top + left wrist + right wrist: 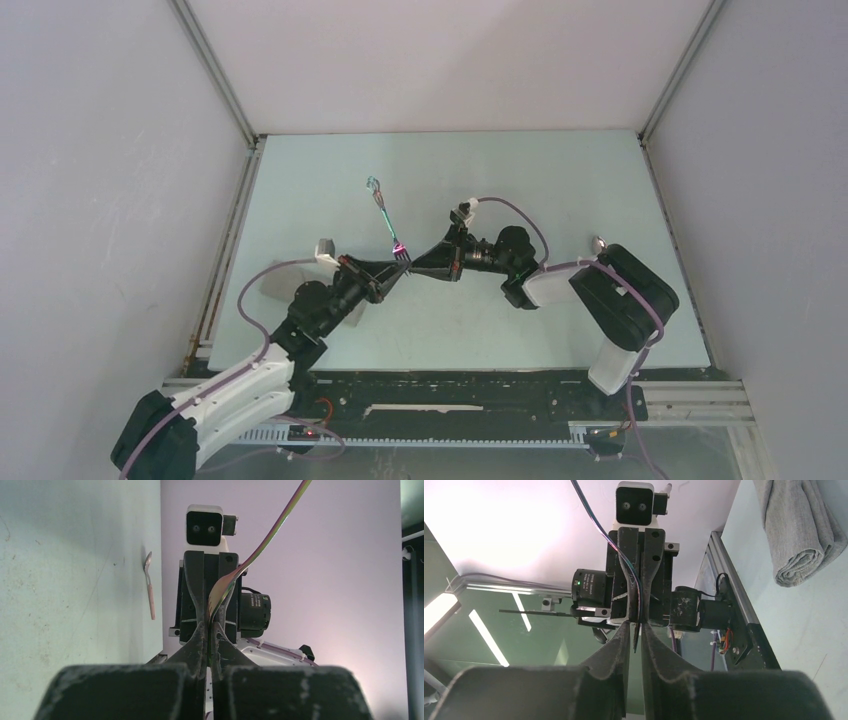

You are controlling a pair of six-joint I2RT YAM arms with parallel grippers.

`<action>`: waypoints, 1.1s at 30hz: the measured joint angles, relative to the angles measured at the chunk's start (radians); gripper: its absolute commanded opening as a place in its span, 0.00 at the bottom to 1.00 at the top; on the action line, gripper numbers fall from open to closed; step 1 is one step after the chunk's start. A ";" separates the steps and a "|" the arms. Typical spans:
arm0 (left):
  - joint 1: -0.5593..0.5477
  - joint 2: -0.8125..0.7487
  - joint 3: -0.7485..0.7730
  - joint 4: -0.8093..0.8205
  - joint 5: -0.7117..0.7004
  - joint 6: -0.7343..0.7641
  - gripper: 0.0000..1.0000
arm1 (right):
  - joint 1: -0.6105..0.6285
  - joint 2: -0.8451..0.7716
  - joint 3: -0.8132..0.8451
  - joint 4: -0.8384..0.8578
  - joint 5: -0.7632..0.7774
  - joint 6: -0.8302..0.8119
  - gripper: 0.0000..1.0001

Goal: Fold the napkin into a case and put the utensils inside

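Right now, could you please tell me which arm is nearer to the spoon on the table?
Right. The spoon lies close beside the right arm, at its elbow; the left arm reaches in from the far side, well away from it.

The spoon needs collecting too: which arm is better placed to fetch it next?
Probably right: the spoon lies beside the right arm, at its elbow, while the left claw is shut on the fork.
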 measured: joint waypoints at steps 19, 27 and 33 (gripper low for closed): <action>0.002 -0.139 0.191 -0.518 -0.031 0.111 0.96 | -0.017 -0.084 0.006 -0.303 0.021 -0.168 0.00; 0.002 -0.009 0.563 -1.103 -0.167 0.195 0.77 | 0.021 -0.187 0.187 -0.926 0.154 -0.491 0.00; 0.002 0.120 0.589 -1.147 -0.203 0.201 0.52 | 0.077 -0.216 0.217 -1.083 0.228 -0.565 0.00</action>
